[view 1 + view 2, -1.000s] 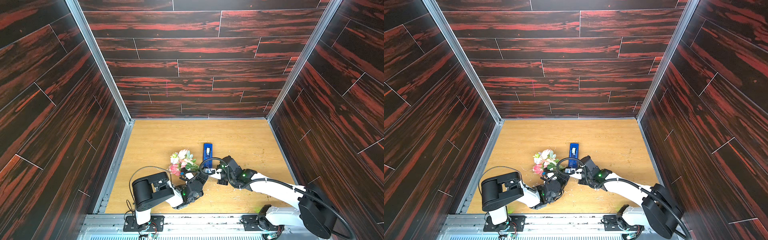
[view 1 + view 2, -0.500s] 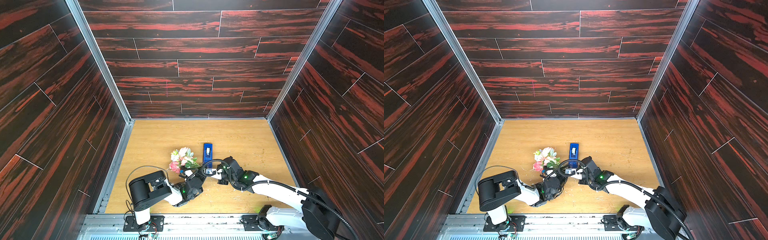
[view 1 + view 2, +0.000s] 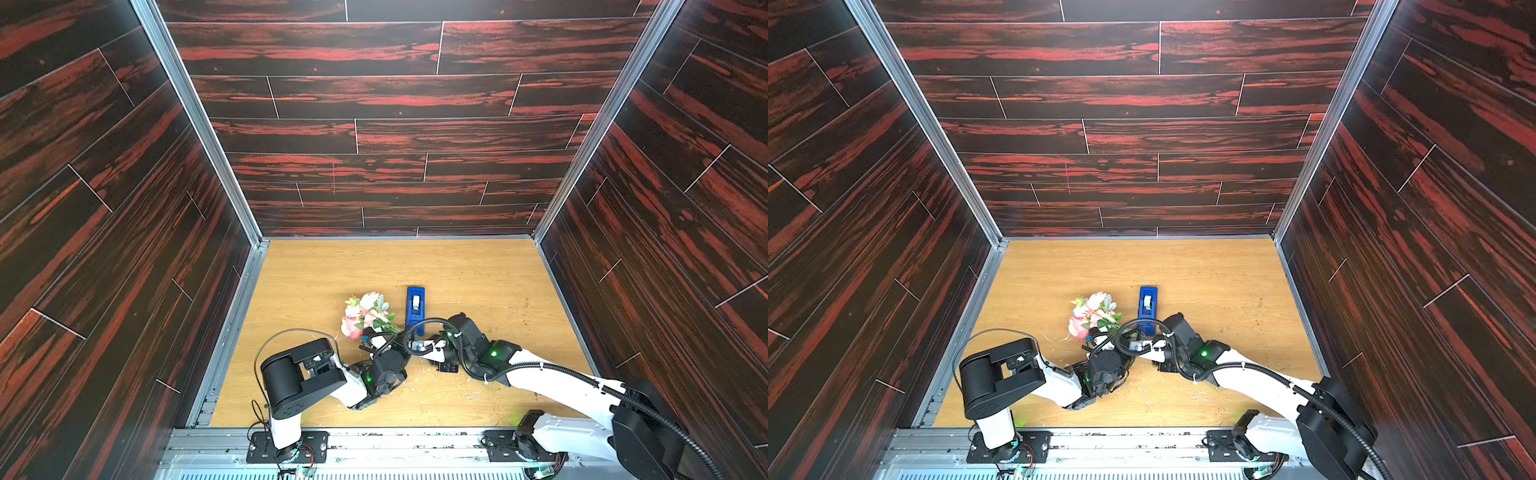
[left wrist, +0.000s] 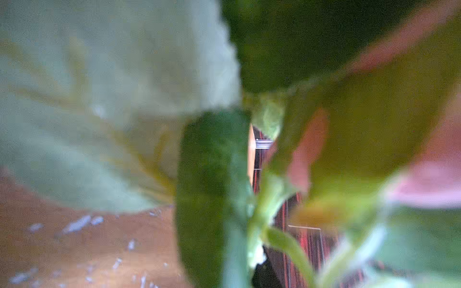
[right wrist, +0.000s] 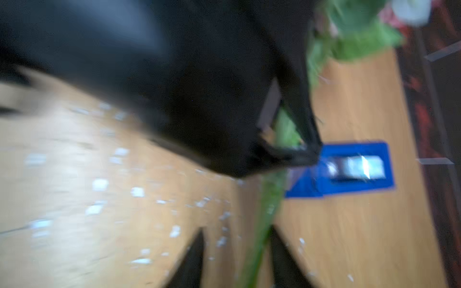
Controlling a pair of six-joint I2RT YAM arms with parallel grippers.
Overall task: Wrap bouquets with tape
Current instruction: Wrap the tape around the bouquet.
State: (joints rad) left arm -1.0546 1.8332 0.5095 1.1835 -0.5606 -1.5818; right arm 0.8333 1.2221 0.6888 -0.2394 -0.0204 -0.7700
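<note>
The bouquet (image 3: pixel 368 311) (image 3: pixel 1094 311) of pink and white roses is held above the wooden floor, its blooms toward the back and its stems toward the arms. The tape sits in the blue dispenser (image 3: pixel 415 309) (image 3: pixel 1147 309) (image 5: pixel 354 169) just right of it. My left gripper (image 3: pixel 374 338) (image 3: pixel 1100 338) (image 5: pixel 287 134) is shut on the green stems just below the leaves. Blurred leaves (image 4: pixel 99 99) fill the left wrist view and hide its jaws. My right gripper (image 3: pixel 412 345) (image 5: pixel 237 232) stands open, with the stem ends (image 5: pixel 272 199) running loose between its fingers.
Small white scraps (image 5: pixel 99 184) litter the wooden floor (image 3: pixel 478 282) around both arms. Dark red panelled walls (image 3: pixel 374 124) close in the back and both sides. A metal rail (image 3: pixel 374 444) carrying the arm bases runs along the front edge.
The right gripper has opened and let go of the stems. The left gripper has closed on them near the leaves. The bouquet has barely shifted.
</note>
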